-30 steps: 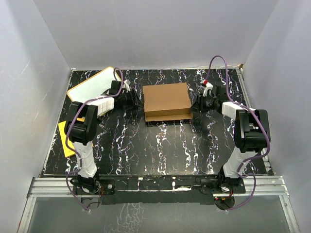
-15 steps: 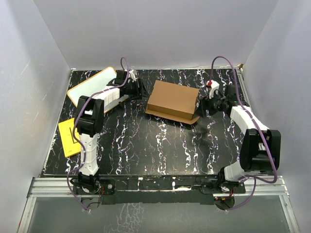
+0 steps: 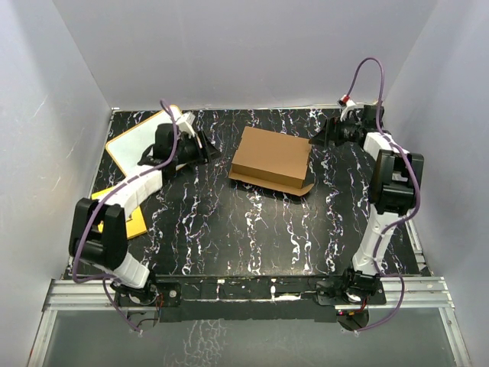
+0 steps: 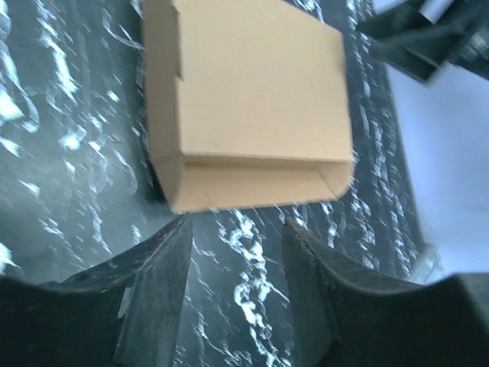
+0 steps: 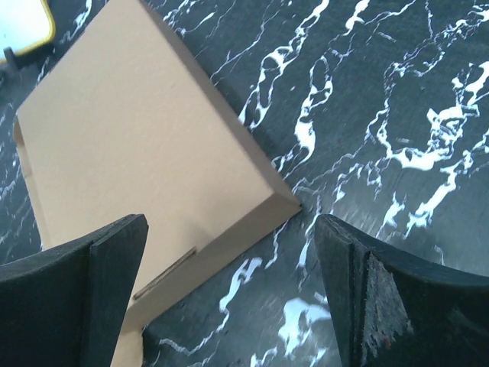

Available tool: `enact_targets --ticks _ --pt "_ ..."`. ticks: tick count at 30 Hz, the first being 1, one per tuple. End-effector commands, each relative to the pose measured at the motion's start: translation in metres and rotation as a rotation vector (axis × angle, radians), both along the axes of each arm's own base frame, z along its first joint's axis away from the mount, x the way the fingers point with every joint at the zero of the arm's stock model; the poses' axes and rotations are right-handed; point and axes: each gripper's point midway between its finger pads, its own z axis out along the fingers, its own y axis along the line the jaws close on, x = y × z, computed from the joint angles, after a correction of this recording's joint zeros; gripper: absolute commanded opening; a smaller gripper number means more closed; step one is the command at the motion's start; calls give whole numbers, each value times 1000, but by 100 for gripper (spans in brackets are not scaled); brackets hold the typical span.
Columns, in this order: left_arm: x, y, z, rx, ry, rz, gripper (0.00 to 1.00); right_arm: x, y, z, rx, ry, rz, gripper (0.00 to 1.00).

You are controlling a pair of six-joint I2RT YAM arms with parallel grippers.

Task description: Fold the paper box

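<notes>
The paper box (image 3: 271, 159) is a closed, shallow brown cardboard box lying skewed on the black marbled table, with a flap edge sticking out at its near right corner. My left gripper (image 3: 208, 150) hovers to the left of the box, apart from it and open; in the left wrist view only table shows between its fingers (image 4: 164, 267), with the box (image 4: 244, 107) ahead of my left gripper (image 4: 237, 229). My right gripper (image 3: 317, 138) is at the box's far right corner, wide open and empty. The right wrist view has the box (image 5: 137, 153) to the left of my right gripper (image 5: 229, 233).
A white board with an orange rim (image 3: 131, 142) lies at the back left, its corner (image 5: 23, 23) also in the right wrist view. A yellow sheet (image 3: 131, 220) lies by the left edge. White walls enclose the table on three sides.
The box has turned from square to skewed. The left arm has risen, and the right has drawn back from the box toward the back right corner. The right gripper has opened wide.
</notes>
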Motion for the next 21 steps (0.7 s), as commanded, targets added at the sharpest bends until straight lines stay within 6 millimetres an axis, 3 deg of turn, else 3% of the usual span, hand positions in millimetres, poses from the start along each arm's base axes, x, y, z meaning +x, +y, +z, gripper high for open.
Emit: enact_targets --ticks 1,5,9,12,16,21 --pt "-38 -25 -3 -185 77 -61 44 42 6 35 110 -52 10 100" --pt "-51 -43 -11 -206 108 -92 39 65 6 13 133 3 8 98" --pt "-57 -57 -21 -216 141 -116 38 62 13 -11 170 77 42 84" --pt "-64 -64 -31 -204 154 -136 39 45 20 -21 171 106 63 74" --pt "-71 -65 -38 -181 149 -157 40 9 27 -26 169 146 76 60" --pt "-82 -60 -27 -144 23 -187 43 -41 35 -26 164 204 53 56"
